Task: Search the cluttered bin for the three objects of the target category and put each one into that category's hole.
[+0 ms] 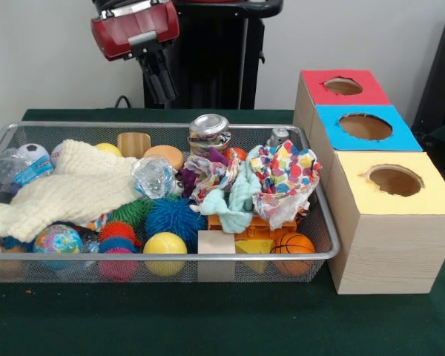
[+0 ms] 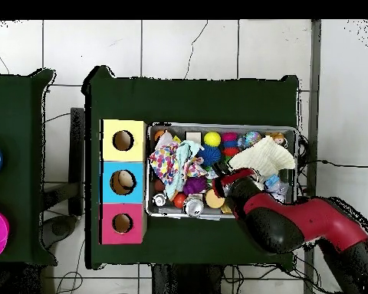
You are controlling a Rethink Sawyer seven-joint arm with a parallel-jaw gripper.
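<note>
A wire mesh bin [image 1: 170, 257] [image 2: 218, 126] is full of mixed things. It holds a cream knitted cloth [image 1: 67, 189] [image 2: 265, 155], a spotted colourful cloth [image 1: 289, 174] [image 2: 164, 163], a mint cloth [image 1: 233, 200], a metal can [image 1: 209, 132] [image 2: 193, 205], a crumpled clear bottle [image 1: 153, 176] and a wooden block [image 1: 216, 243]. There are also a yellow ball [image 1: 165, 247] [image 2: 211, 138], a blue spiky ball [image 1: 174, 215], a small basketball [image 1: 292, 245] and a globe ball [image 1: 57, 241]. My gripper [image 1: 165, 95] [image 2: 221, 178] hangs over the middle of the bin, with nothing seen in it.
Three joined boxes stand beside the bin, each with a round hole on top: red [image 1: 343, 86] [image 2: 123, 223], blue [image 1: 365, 126] [image 2: 123, 182] and yellow [image 1: 394, 179] [image 2: 123, 141]. Something pale shows inside the blue hole. A second table [image 2: 11, 176] stands off to one side.
</note>
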